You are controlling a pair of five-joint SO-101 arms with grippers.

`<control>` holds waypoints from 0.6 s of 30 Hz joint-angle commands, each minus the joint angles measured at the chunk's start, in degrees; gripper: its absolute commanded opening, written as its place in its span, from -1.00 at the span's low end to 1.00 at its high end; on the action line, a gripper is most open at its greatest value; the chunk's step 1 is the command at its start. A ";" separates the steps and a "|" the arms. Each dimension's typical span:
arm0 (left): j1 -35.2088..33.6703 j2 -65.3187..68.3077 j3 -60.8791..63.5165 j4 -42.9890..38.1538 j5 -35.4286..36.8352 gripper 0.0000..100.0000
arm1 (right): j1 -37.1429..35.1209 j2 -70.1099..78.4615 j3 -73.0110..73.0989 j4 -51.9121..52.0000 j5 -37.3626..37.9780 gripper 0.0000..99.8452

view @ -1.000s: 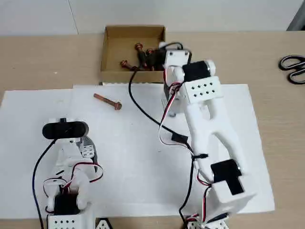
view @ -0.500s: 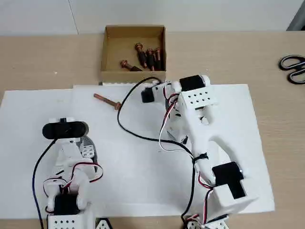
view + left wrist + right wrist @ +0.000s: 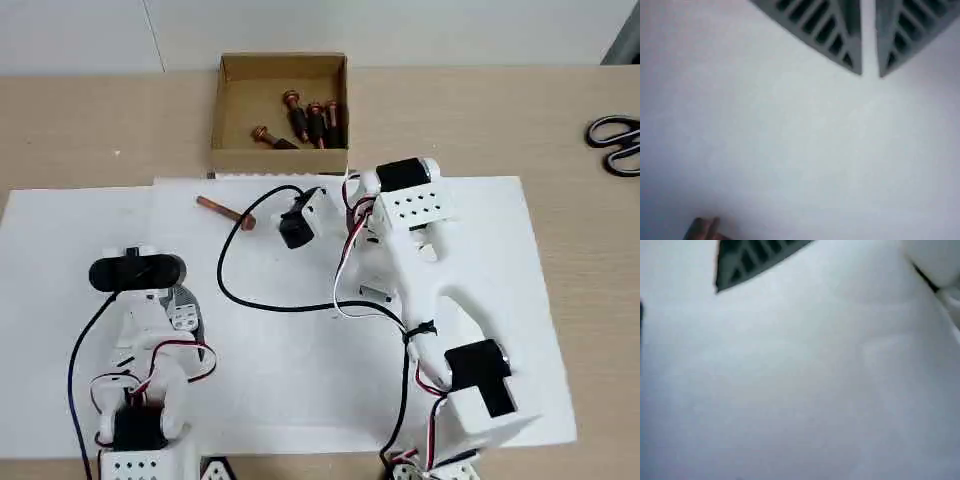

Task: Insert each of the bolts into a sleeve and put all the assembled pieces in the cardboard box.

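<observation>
Since 1 second ago my right arm (image 3: 420, 260) is swinging back from over the cardboard box (image 3: 245, 95) toward the near side. My right gripper (image 3: 300, 215) is now hanging over the white paper (image 3: 80, 230), just right of the loose bolt (image 3: 225, 212). Whether it is open or closed I cannot tell. My left gripper (image 3: 869, 55) is sitting all but closed, with a thin slit between its jaws, and is gripping nothing. It is hanging over bare paper at the near left, where that arm is staying folded.

Judging by the layout, most of the job is looking done: 4 assembled pieces (image 3: 305, 120) are lying in the far box, as far as I can count. 1 bolt is lying bare on the paper, just near of the box's left half, so it is still waiting to be assembled and boxed.

My right arm's black cable (image 3: 222, 280) is looping across the paper close to that bolt, and I am judging it the likeliest snag. Scissors (image 3: 615, 140) are lying on the table (image 3: 100, 120) at the far right, well apart from everything.
</observation>
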 commanded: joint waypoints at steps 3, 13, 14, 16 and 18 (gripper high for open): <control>-0.18 -0.35 -1.27 0.35 0.09 -0.99 | -0.31 -2.51 0.70 -3.91 0.70 -0.69; -0.18 -0.35 -1.27 0.35 0.09 -0.99 | -0.40 -2.59 12.31 -10.77 0.44 -0.69; -0.18 -0.35 -1.27 0.35 0.09 -0.99 | -0.31 -2.59 12.92 -11.47 0.44 -0.69; -0.18 -0.35 -1.27 0.35 0.09 -0.99 | -0.13 -2.59 14.42 -13.41 0.44 -0.69; -0.18 -0.35 -1.27 0.35 0.09 -0.99 | -0.04 -2.59 16.18 -16.04 0.44 -0.69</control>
